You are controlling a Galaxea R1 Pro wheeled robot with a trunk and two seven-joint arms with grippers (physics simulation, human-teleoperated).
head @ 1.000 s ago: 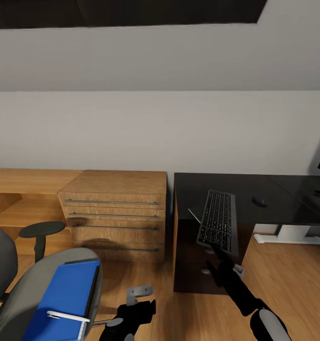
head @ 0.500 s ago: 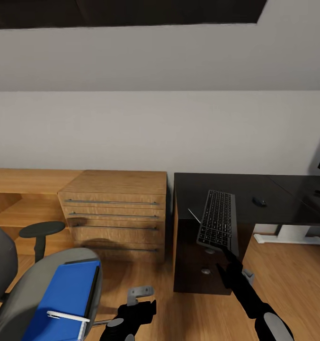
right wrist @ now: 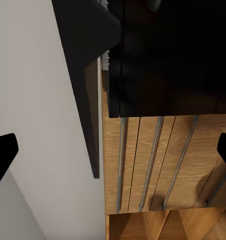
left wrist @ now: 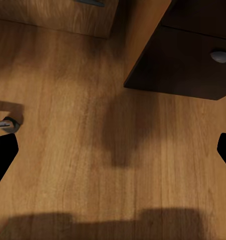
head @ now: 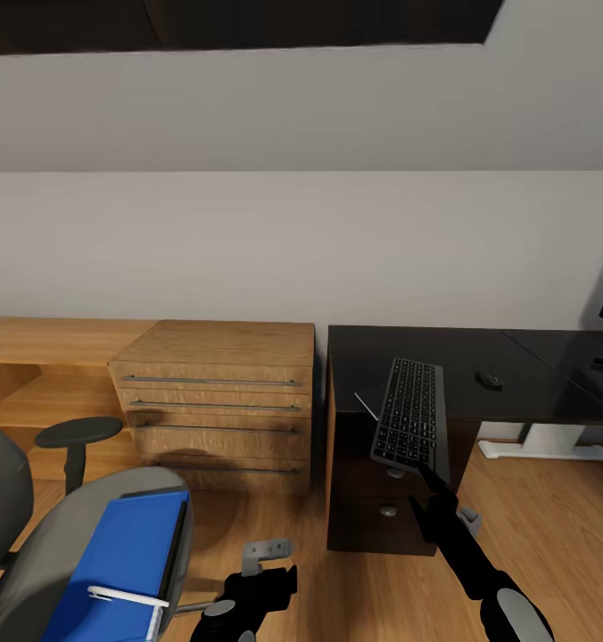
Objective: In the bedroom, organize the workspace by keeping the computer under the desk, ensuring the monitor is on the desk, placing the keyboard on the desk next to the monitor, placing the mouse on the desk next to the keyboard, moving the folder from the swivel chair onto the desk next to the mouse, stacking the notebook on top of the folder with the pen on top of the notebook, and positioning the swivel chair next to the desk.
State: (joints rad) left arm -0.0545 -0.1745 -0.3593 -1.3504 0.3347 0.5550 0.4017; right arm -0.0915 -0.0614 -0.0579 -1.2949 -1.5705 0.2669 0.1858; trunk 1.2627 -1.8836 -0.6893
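Your right claw [head: 444, 508], open and empty, hangs just below the keyboard [head: 411, 414], which overhangs the black surface [head: 480, 352] edge near the mouse [head: 489, 379], while your open left claw [head: 264, 571] idles beside the chair's blue folder [head: 114, 557].

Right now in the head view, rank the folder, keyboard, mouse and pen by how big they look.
1. folder, largest, though it sits nearest the camera and is cut by the frame edge.
2. keyboard.
3. pen, a thin sliver lying on the folder.
4. mouse, smallest, but also farthest, so its order against the pen is unsure.
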